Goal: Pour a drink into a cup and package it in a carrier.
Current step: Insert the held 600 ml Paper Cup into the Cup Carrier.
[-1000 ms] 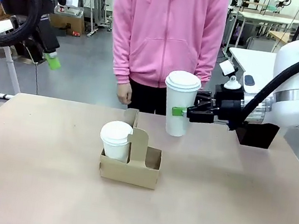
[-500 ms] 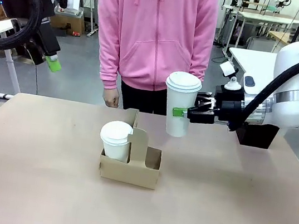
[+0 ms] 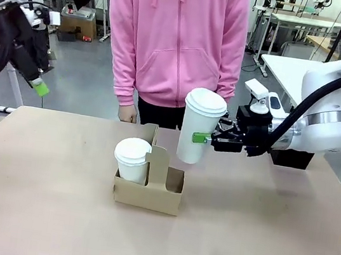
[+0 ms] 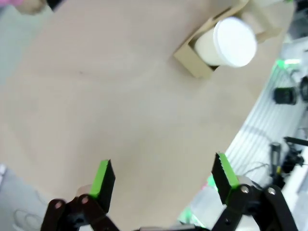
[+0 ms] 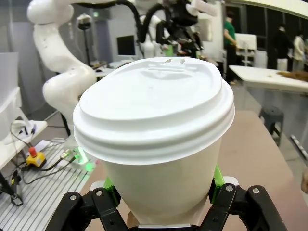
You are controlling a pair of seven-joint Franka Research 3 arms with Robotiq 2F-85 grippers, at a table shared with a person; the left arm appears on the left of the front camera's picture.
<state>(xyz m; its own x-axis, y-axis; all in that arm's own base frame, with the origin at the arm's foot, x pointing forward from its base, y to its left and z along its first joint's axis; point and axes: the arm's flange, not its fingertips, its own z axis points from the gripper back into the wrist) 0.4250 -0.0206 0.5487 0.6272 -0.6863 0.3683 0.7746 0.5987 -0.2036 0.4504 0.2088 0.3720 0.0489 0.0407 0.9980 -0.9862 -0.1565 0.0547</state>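
My right gripper [image 3: 205, 138] is shut on a tall white paper cup [image 3: 196, 130] with a domed lid and holds it slightly tilted in the air, just above and behind the right slot of the brown cardboard carrier [image 3: 158, 197]. The wrist view has the same cup [image 5: 154, 120] clamped between the green pads of my right gripper [image 5: 161, 195]. A second lidded cup [image 3: 132, 159] stands in the carrier's left slot. My left gripper [image 3: 37, 85] hangs open, high at the far left, and its wrist view looks down past that open left gripper [image 4: 163, 175] at the carrier [image 4: 188, 57]. The drink is out of view.
A person in a pink hoodie [image 3: 176, 45] stands at the table's far edge, one hand [image 3: 128, 114] hanging near it. A black box [image 3: 291, 158] sits at the back right behind my right arm. Bare tabletop [image 3: 48, 212] lies in front and to the left.
My right gripper has carried the cup left and slightly down toward the carrier, tilting it. The left arm has swung left and lower. The person has shifted left.
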